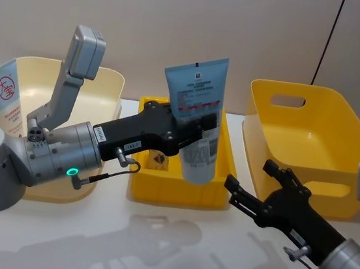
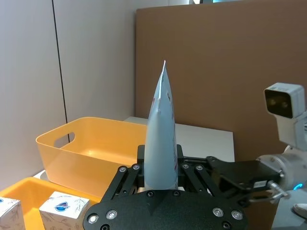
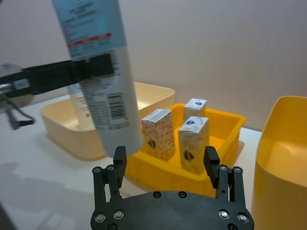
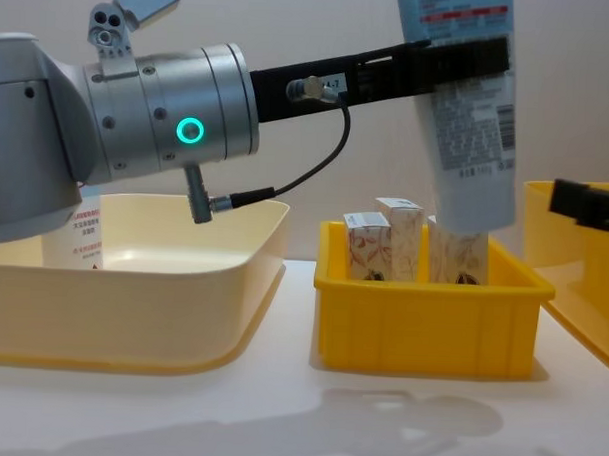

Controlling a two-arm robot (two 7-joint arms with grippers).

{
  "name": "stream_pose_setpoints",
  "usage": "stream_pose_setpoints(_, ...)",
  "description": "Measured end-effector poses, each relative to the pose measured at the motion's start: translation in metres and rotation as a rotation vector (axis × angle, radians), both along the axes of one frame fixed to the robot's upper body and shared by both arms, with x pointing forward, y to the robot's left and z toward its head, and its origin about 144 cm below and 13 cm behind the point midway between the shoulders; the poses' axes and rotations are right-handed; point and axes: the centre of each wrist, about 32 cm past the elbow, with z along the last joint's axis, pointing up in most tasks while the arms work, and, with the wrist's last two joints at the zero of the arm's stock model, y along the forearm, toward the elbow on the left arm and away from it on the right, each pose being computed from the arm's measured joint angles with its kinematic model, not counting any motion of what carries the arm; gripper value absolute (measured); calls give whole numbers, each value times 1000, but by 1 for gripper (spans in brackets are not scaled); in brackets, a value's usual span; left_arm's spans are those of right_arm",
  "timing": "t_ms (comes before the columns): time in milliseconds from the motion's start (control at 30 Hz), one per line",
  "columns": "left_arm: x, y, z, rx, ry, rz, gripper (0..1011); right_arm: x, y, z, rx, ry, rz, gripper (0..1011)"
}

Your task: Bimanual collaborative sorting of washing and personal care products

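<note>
White tabletop [image 1: 153, 243] is seen under a yellow tray [image 1: 179, 193]; above it, a tube [image 1: 196, 97] is pinched mid-body between the jaws of the left gripper [image 1: 190, 132]. Near its lower end, the jaws of the right gripper [image 1: 248, 171] are spread. Judged light and squashy, it is best taken at the firmer cap end.

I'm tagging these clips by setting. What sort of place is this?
Likely a robot test bench: bare white table, plain wall, left gripper holding a tube over the yellow tray, beside a deep yellow bin; right gripper open nearby.
</note>
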Motion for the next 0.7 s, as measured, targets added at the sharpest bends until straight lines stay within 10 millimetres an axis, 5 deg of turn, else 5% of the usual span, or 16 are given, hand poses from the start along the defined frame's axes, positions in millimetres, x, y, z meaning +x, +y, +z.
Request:
stream_pose_setpoints(333,0,-1,0,-1,1,-4,300,-14,-26,18,12,27,131,1001)
stream_pose_setpoints(700,0,-1,0,-1,1,-6,300,-12,-24,31,14,27,179,1001)
